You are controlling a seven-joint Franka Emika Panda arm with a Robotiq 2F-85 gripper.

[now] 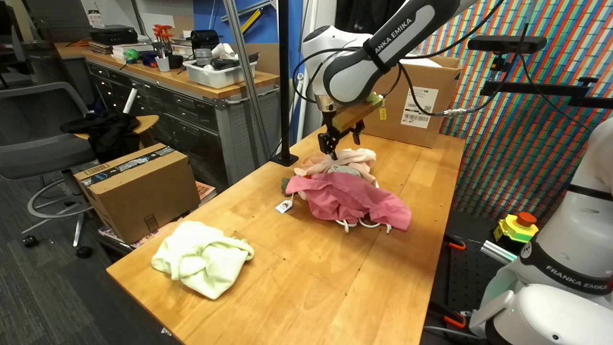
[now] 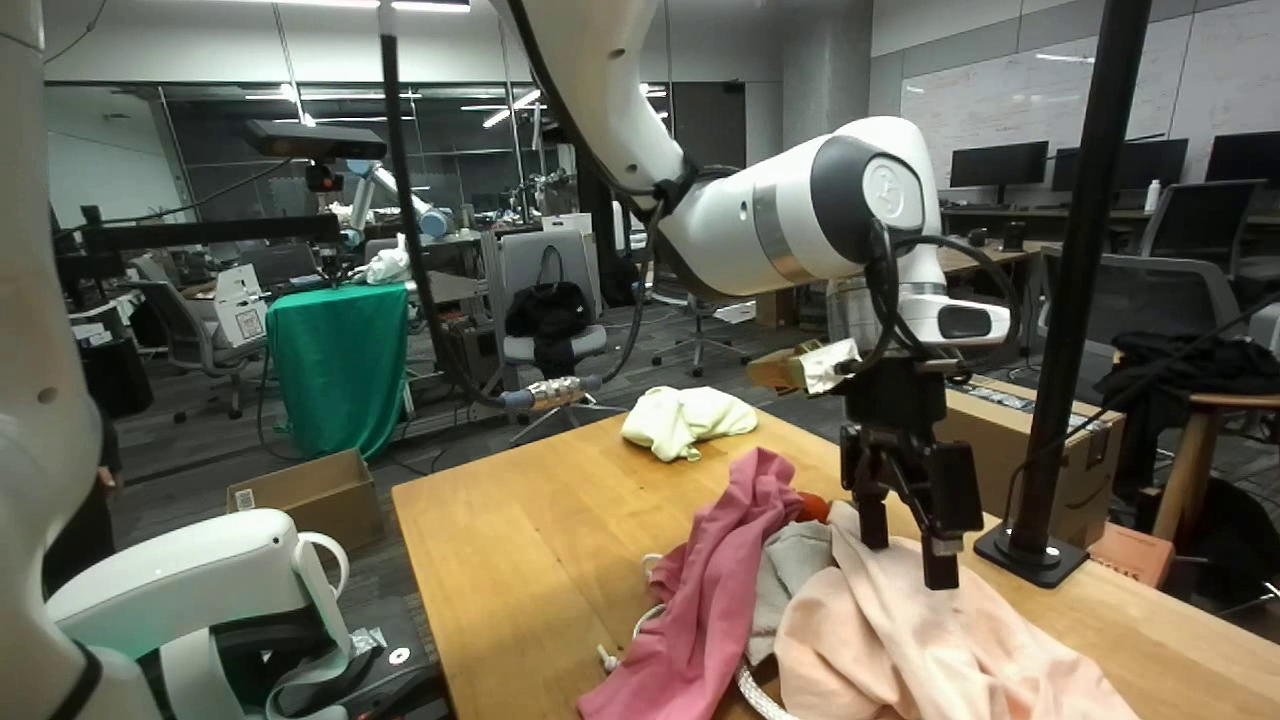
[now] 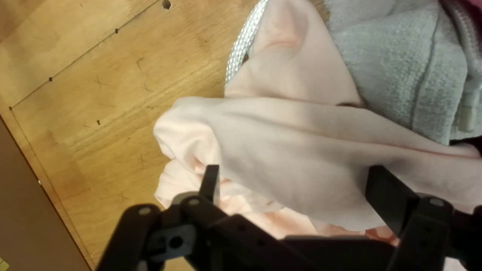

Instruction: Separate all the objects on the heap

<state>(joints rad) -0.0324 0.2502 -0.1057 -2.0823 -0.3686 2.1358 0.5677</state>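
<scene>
A robot's pincer (image 3: 294, 184), spread wide and gripping nothing, hangs at a peach cloth (image 2: 930, 630) on the heap (image 1: 346, 190); whether the tips touch it cannot be told. Sorting appears partway: a pale green cloth (image 1: 201, 258) lies alone near an edge of the wooden tabletop (image 1: 297, 282), while a pink cloth (image 1: 352, 199) and a grey cloth (image 3: 395, 67) crowd the peach one. The next move likely calls for closing on a raised fold and lifting without dragging its neighbours. A black post (image 1: 284, 79) stands at the edge, a cardboard box (image 1: 392, 127) at one end, drawers (image 1: 191, 115) and an office chair (image 1: 40, 122) beyond.
</scene>
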